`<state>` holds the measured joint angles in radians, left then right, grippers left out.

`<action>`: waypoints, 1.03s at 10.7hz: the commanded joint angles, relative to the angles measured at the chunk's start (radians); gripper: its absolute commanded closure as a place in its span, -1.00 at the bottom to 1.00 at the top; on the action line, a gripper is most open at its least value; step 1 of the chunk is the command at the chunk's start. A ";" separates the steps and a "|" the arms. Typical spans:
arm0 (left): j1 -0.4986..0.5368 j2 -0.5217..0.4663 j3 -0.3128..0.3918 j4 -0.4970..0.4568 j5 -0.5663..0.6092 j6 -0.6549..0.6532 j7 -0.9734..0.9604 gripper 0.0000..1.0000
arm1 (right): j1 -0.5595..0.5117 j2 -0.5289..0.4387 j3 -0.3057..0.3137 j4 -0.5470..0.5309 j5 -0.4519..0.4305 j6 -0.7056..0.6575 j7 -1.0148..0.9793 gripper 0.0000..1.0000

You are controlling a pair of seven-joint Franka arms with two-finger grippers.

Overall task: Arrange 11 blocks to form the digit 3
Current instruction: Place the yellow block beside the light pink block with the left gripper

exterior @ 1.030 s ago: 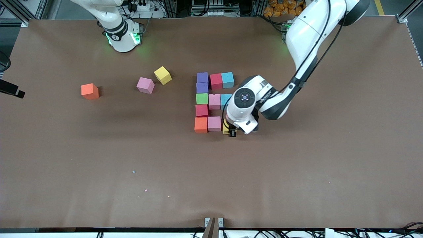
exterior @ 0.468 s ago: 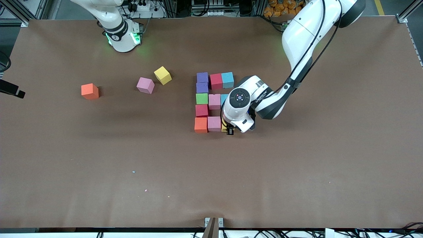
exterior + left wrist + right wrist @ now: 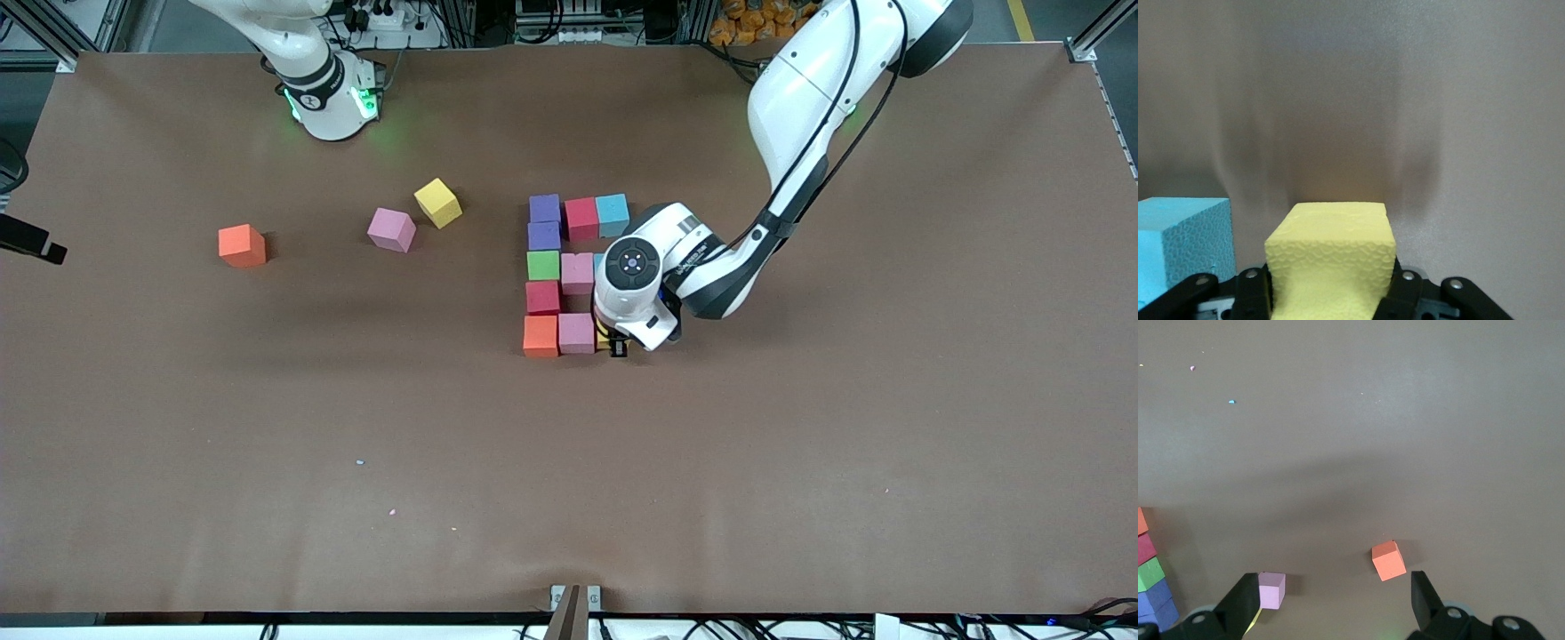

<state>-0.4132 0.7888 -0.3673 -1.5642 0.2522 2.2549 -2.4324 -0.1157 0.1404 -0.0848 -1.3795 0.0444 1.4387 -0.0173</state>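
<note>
three loose blocks we note toward the right arm's end: orange (image 3: 242, 245), pink (image 3: 392, 229), yellow (image 3: 438, 203). right gripper (image 3: 1331, 603) waits above them, fingers wide. block cluster (image 3: 569, 267) mid-table. left gripper (image 3: 615, 345) clamps a yellow cube (image 3: 1331, 257) just beside the cluster's nearest row.

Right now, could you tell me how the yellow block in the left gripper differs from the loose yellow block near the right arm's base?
The held yellow block is clamped in the left gripper, beside the pink block ending the figure's nearest row; the loose yellow block lies free, touched by nothing. The held one sits square to the figure; the loose one is turned askew. Both are yellow foam cubes.
</note>
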 commanded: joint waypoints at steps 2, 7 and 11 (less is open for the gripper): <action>-0.030 0.000 0.022 0.015 0.002 -0.021 -0.017 0.73 | -0.019 -0.004 0.014 0.010 -0.008 -0.012 -0.009 -1.00; -0.029 -0.023 0.024 0.016 0.002 -0.034 -0.017 -1.00 | -0.019 -0.004 0.014 0.010 -0.008 -0.012 -0.009 -1.00; -0.024 -0.156 0.013 0.016 0.002 -0.152 -0.013 -1.00 | -0.019 -0.004 0.014 0.010 -0.008 -0.012 -0.009 -1.00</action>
<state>-0.4288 0.7200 -0.3585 -1.5285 0.2522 2.1655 -2.4332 -0.1157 0.1404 -0.0847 -1.3792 0.0444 1.4387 -0.0173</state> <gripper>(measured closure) 0.000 0.000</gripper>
